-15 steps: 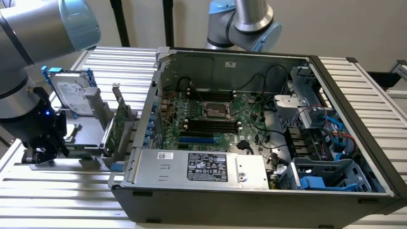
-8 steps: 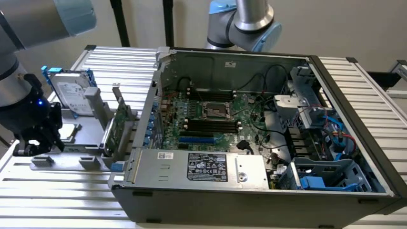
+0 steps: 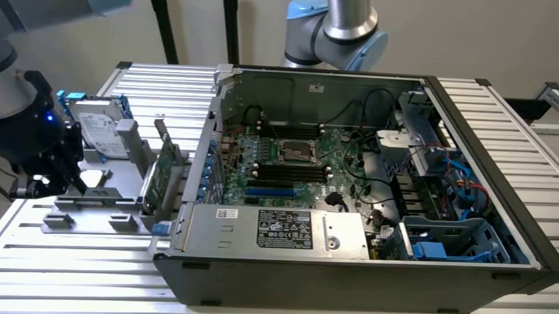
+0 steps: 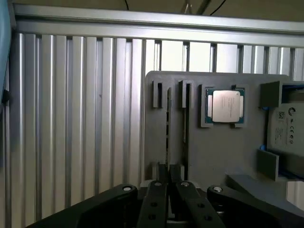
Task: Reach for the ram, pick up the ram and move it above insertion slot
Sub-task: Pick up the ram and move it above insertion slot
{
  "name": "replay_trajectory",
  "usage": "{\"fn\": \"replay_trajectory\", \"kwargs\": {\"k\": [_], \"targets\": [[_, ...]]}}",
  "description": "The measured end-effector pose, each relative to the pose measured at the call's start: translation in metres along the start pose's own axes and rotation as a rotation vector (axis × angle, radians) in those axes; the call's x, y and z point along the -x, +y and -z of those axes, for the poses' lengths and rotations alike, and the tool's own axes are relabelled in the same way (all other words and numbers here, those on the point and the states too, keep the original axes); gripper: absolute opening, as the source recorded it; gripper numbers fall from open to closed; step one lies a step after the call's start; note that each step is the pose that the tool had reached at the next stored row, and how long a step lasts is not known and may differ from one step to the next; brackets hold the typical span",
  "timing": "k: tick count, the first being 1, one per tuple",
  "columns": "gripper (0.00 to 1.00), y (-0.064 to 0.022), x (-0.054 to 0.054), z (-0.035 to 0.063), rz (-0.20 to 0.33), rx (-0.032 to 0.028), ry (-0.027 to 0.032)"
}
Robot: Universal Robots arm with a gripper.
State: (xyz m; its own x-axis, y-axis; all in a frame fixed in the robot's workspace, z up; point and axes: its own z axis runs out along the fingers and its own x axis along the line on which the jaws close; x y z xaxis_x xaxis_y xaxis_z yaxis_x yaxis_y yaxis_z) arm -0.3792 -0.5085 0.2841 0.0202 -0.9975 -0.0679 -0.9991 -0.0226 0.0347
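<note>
The gripper holds the ram (image 4: 168, 123). It hangs on edge over the narrow slots of the tray (image 4: 228, 156), near the CPU (image 4: 225, 105), with the drive (image 4: 287, 126) further along. In the wrist view the gripper (image 4: 169, 172) lines up with the near end of those slots. Its fingers are drawn almost together, with the thin stick between them. I take this for the lift, the ram already gripped. From the exterior view the gripper (image 3: 74, 188) hangs at the exterior view's left, well apart from the case (image 3: 349, 261).

To do this well, I'd say the fingers had to part enough to clear both faces of the stick, sit centred along its length and come down square. A thin board on edge will likely tip or bind in its posts if nudged sideways. The card (image 3: 162, 171) stands tall on the same tray and is worth steering clear of.

The tray rests on a ribbed aluminium table (image 4: 71, 118), whose grooves could catch anything dropped. The case lies open on that table, with black slots (image 3: 292, 171) showing on its board and cables crowding the exterior view's right. A pale wall stands behind.
</note>
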Motion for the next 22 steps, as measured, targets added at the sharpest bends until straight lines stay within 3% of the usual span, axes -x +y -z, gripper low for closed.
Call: {"fn": "replay_trajectory", "kwargs": {"k": [8,22], "targets": [[0.14,-0.0264,0.001,0.0373,0.000,0.0025,-0.0007],[0.14,-0.0834,0.004,0.1029,0.008,0.0122,-0.0151]]}}
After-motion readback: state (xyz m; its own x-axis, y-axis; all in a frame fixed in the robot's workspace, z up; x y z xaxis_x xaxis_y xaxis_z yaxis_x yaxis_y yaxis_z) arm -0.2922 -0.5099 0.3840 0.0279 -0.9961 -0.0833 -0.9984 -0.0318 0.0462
